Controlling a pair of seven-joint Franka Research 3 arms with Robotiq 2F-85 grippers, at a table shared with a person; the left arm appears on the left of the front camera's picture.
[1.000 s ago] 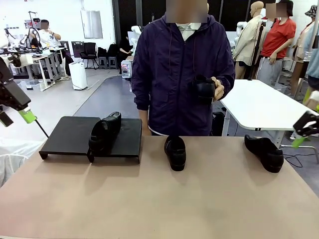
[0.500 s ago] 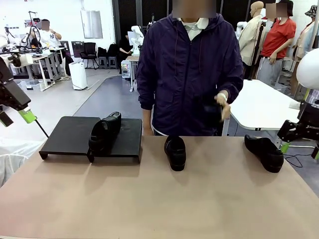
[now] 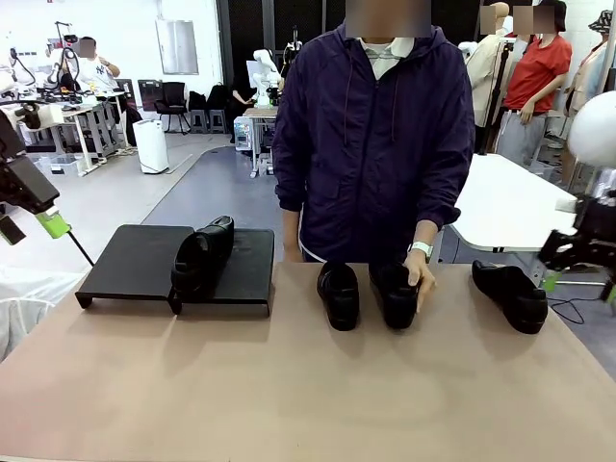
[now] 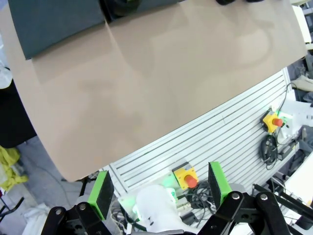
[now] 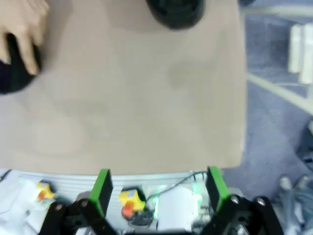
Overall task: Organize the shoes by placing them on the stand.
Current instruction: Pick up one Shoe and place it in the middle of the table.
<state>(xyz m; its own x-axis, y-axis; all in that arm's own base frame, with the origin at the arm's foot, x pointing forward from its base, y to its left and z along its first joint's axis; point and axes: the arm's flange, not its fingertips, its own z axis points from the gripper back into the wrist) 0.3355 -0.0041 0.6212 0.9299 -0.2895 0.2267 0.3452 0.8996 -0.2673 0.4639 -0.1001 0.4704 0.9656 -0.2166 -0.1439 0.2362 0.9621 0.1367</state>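
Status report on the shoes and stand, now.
Left gripper and right gripper open, empty, raised. One shoe on the stand, three on the table. Person's hand on the middle one, in the way.

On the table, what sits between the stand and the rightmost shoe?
In the front view, two shoes side by side: the left shoe untouched, the right shoe under the person's hand.
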